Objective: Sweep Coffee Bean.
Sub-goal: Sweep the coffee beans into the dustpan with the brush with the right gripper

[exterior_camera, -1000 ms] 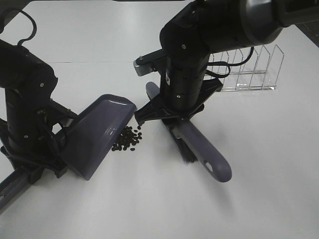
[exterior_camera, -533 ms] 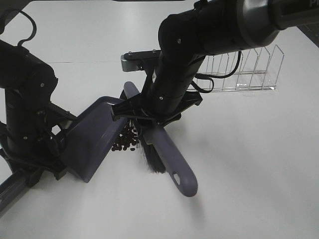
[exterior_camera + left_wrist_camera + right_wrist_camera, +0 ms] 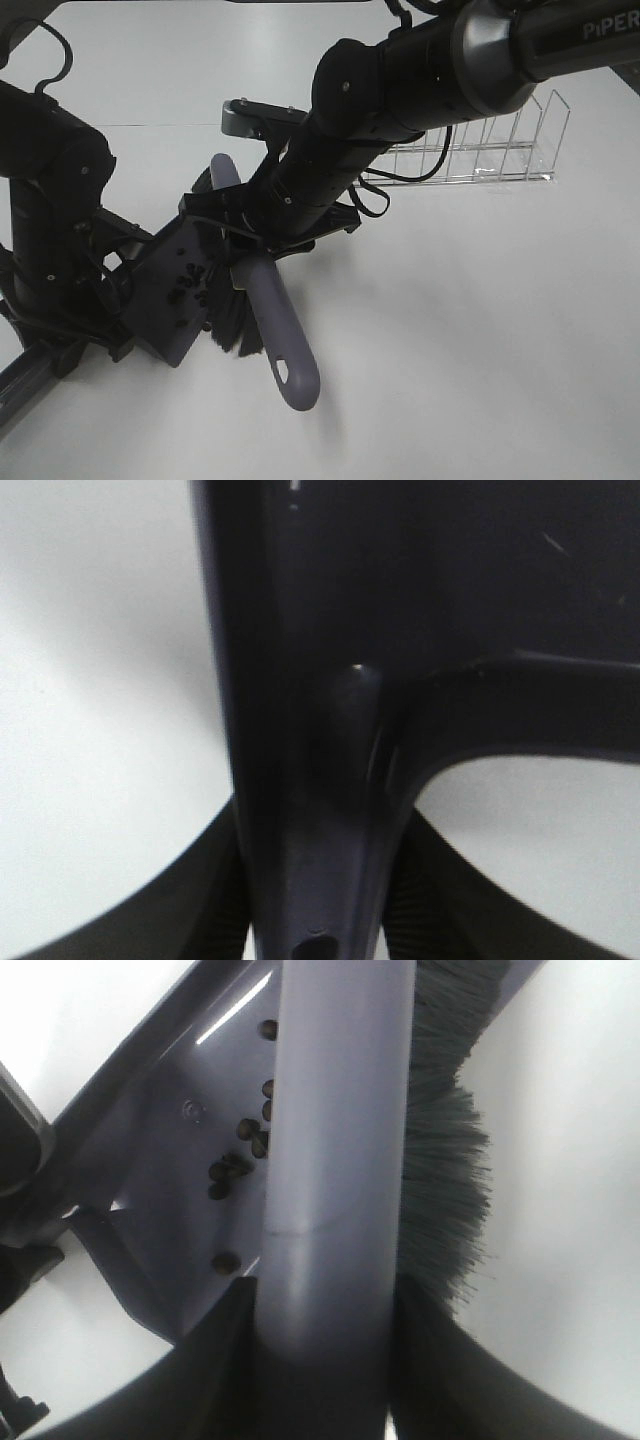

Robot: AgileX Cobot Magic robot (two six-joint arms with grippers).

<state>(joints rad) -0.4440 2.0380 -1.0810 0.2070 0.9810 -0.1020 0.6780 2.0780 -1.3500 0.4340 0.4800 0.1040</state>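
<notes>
Several coffee beans lie inside dustpan, scattered on pan floor just beside brush. My right fingers clamped on brush handle; bristles sit along pan's open edge, over white surface. My left fingers clamped on dustpan handle.

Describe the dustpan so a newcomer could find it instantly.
On the white table, look left of the middle for a flat grey-purple scoop: the dustpan. Unlike the long-handled brush held at its mouth, it is wide, shallow and has coffee beans inside.
</notes>
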